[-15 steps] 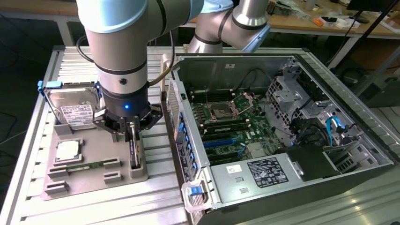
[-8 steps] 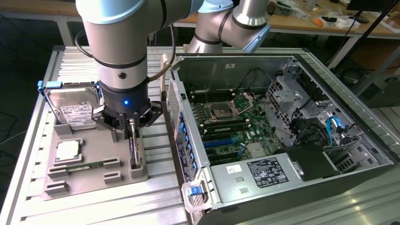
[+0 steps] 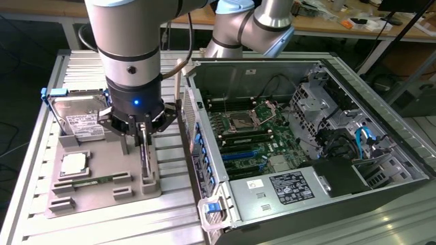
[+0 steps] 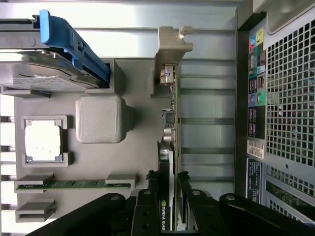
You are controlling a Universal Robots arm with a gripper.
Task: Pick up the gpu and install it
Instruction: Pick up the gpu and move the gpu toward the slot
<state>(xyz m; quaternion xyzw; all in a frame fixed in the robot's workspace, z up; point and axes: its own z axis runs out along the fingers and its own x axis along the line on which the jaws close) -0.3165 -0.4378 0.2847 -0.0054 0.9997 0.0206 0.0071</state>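
Saw the gpu (image 4: 166,157) standing on edge in a grey tray (image 4: 138,162), silver bracket (image 4: 173,46) at one end, pincer (image 4: 168,175) closed on it near the other. Noted a blue-framed hard drive (image 4: 34,73), a processor chip (image 4: 43,141) and a memory stick (image 4: 74,184) seated in the same tray, computer case (image 4: 290,98) just beside.

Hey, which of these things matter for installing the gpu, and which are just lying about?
For the job: gpu, gripper, open case.
Lying about: hard drive, processor chip, memory stick, all in the grey holder.
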